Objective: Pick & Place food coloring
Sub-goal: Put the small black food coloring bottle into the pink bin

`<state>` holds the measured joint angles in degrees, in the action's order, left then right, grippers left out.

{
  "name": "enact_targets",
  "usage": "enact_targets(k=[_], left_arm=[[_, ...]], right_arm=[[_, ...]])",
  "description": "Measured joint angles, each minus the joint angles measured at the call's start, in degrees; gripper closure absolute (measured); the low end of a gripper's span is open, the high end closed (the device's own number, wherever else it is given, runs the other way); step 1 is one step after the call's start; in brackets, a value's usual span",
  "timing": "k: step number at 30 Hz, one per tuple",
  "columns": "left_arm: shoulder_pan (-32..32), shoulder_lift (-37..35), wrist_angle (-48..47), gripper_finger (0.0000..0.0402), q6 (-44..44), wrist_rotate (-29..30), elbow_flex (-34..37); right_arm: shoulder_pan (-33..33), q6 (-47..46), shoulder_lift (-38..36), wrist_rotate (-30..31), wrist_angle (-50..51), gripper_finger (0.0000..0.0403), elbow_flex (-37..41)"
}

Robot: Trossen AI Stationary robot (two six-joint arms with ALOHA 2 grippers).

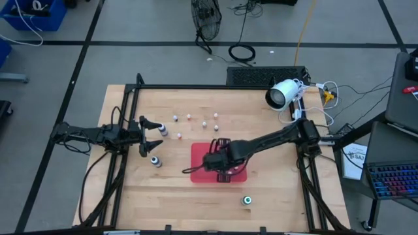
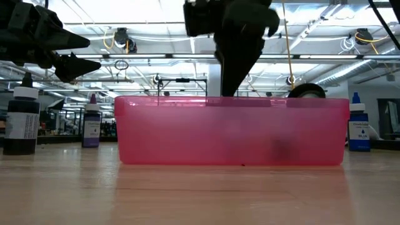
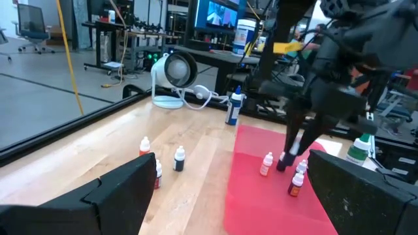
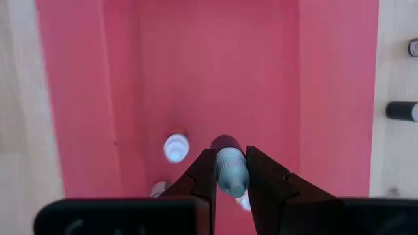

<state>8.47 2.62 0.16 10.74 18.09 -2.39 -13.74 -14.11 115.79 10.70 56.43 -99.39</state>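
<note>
My right gripper (image 4: 230, 156) hangs over the red tray (image 1: 196, 151), shut on a small dark food coloring bottle with a whitish cap (image 4: 228, 166). Other tiny bottles stand inside the tray (image 3: 266, 163). Several more stand on the wood beyond it (image 1: 189, 117) and near my left gripper (image 3: 179, 158). A bigger grey one (image 1: 155, 160) stands at the left, and a green-capped one (image 1: 247, 200) stands near the front edge. My left gripper (image 1: 160, 136) waits at the table's left side, level, open and touching nothing. My right gripper pinches the bottle's whitish cap (image 4: 231, 175) between its two fingers. They come from above, slanting steeply down. The bottle lies along the fingers, its dark body end (image 4: 225, 143) sticking out past the tips toward the tray floor. I cannot tell whether it touches the floor.
A white fan (image 1: 282, 94) and a blue bottle (image 3: 233, 108) stand at the table's far right. In the low view a black bottle (image 2: 22, 119) and a purple one (image 2: 92, 125) stand left of the tray. A black frame rail (image 1: 215, 87) borders the far edge.
</note>
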Motion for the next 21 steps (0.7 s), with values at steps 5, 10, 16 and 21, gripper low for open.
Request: enact_targets(k=[5,10,16,21], left_arm=[[0.0,0.0,0.0,0.0009,0.0,0.0,0.0],[0.0,0.0,0.0,0.0009,0.0,0.0,0.0],[0.0,0.0,0.0,0.0009,0.0,0.0,0.0],[0.0,0.0,0.0,0.0009,0.0,0.0,0.0]], right_arm=[[0.9,1.5,3.1,-0.2,-2.5,0.0359,0.0],[2.2,3.1,6.0,-0.4,-0.7,0.0359,0.0],[3.5,3.4,7.1,-1.2,0.0,0.0359,0.0],[3.6,2.8,7.1,-3.5,-0.1,0.0347,0.0]])
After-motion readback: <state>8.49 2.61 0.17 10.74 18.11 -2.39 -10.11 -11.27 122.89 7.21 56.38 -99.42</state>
